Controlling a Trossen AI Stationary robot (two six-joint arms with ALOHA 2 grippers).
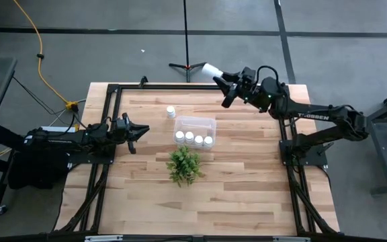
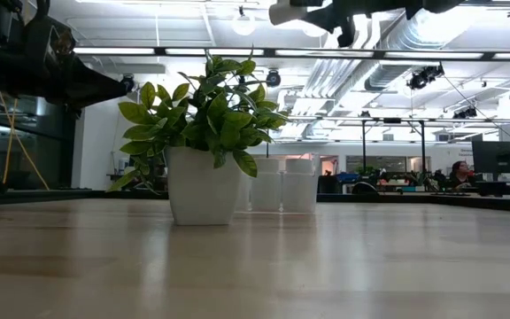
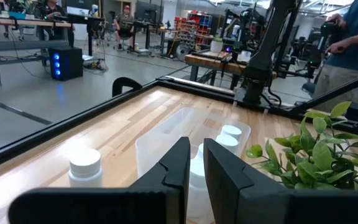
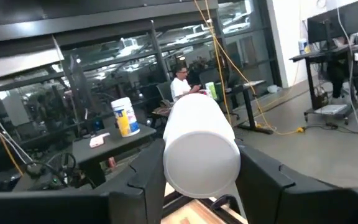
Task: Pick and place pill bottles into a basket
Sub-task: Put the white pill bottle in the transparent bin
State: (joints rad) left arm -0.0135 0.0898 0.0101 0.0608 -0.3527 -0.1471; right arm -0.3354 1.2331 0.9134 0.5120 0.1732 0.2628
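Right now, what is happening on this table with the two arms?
The right gripper holds one pill bottle in the air over the table's far edge, beyond the basket. Four pill bottles already stand in the basket, and one more bottle stands on the table beside it. The left gripper waits at the table's left side, holding nothing. A small plant stands near the basket.

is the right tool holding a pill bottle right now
Yes, the right tool is clamped on a white pill bottle, lifted high near the table's far edge, away from the clear basket.
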